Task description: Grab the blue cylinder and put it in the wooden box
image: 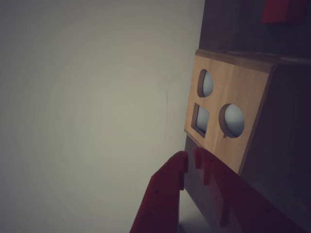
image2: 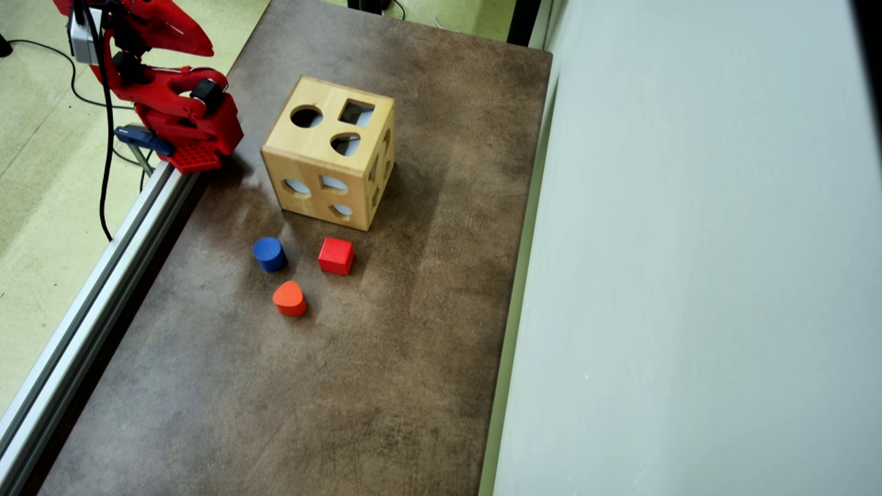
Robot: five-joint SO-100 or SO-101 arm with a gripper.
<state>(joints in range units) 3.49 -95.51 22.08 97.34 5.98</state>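
Reaching for the blue cylinder (image2: 269,253) is the step in hand, and nothing is grasped yet. In the overhead view the red arm (image2: 172,103) sits folded at the upper left edge of the desk (image2: 386,386), well apart from the blocks. In the wrist view the fingers (image: 190,160) are empty and nearly together, only a narrow gap between their tips, so they likely need to spread before descending.

Going left to right in the overhead view: the blue cylinder stands upright just in front of the wooden box (image2: 329,151), the orange block (image2: 289,298) lies near it, and the red cube (image2: 336,255) sits to the right. A straight-down approach probably keeps clear of both neighbours.

Mottled brown covers the desk; an aluminium rail (image2: 89,303) borders its left side, a pale green floor lies beyond, and a plain grey wall (image2: 696,262) stands at right.
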